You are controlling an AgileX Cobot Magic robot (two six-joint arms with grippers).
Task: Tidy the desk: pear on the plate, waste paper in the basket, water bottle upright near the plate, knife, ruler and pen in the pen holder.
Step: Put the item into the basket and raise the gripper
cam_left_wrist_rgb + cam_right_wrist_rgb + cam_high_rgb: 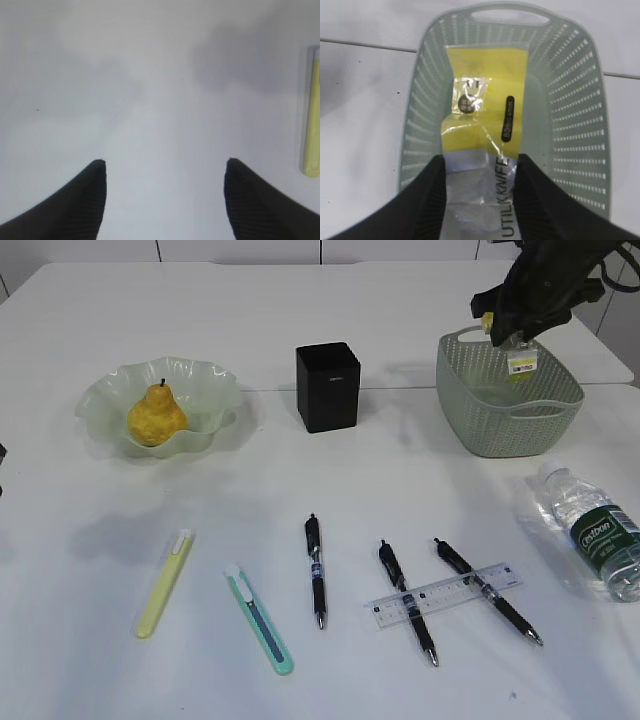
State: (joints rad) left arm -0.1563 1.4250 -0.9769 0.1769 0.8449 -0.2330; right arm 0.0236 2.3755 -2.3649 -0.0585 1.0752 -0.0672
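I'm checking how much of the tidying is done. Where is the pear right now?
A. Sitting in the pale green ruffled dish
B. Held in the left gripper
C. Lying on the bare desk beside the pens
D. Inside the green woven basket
A: the exterior view shows the pear standing upright inside the pale green ruffled dish at the left of the desk, apart from both grippers.
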